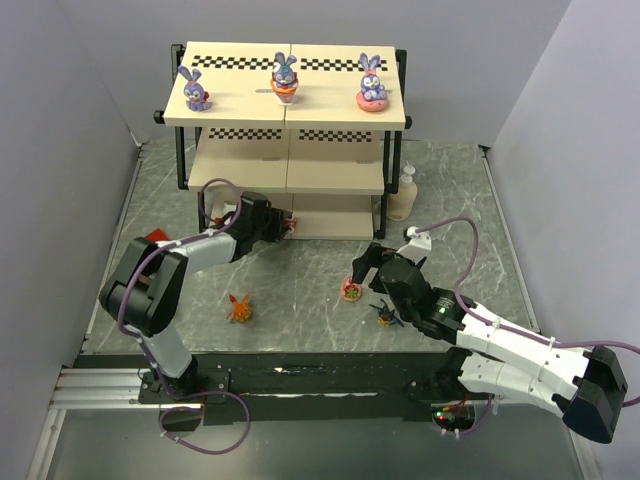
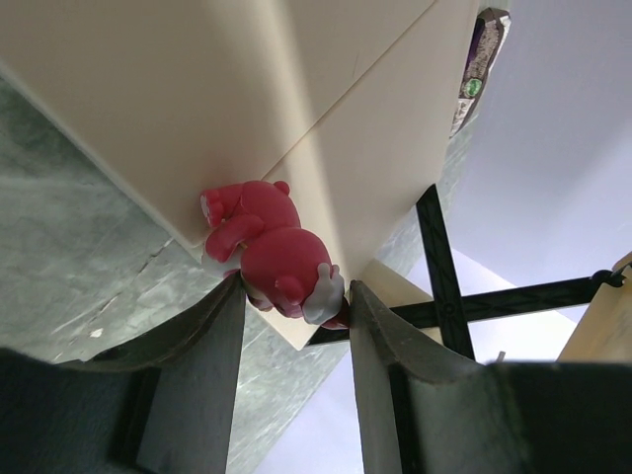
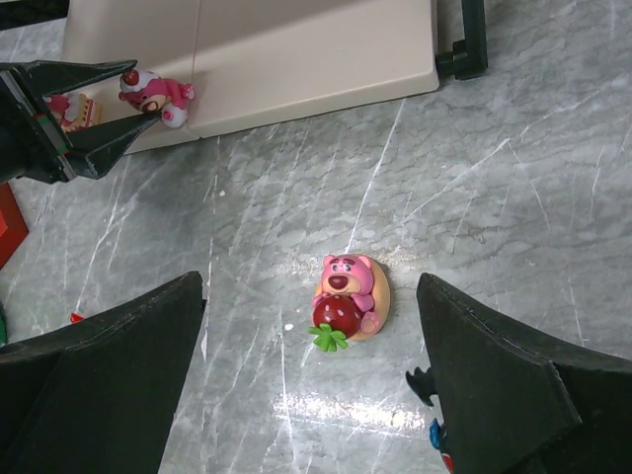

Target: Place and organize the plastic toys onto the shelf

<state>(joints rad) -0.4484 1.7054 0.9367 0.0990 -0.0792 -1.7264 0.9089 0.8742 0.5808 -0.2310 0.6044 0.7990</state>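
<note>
Three purple-blue bunnies (image 1: 283,75) stand in a row on the top board of the shelf (image 1: 330,112). My left gripper (image 1: 288,224) is shut on a red-pink bear (image 2: 272,252) at the front edge of the bottom board (image 2: 148,89). A second red-pink figure (image 3: 69,107) sits on that board just behind the fingers. My right gripper (image 3: 311,281) hangs open over a pink bear with a strawberry (image 3: 346,301) lying on the table. An orange spiky creature (image 1: 240,308) and a dark blue winged toy (image 1: 385,315) lie on the table in front.
A cream pump bottle (image 1: 405,195) stands by the shelf's right leg. A red block (image 1: 155,238) lies behind my left arm. Grey walls close in the marble table (image 1: 470,230) on both sides.
</note>
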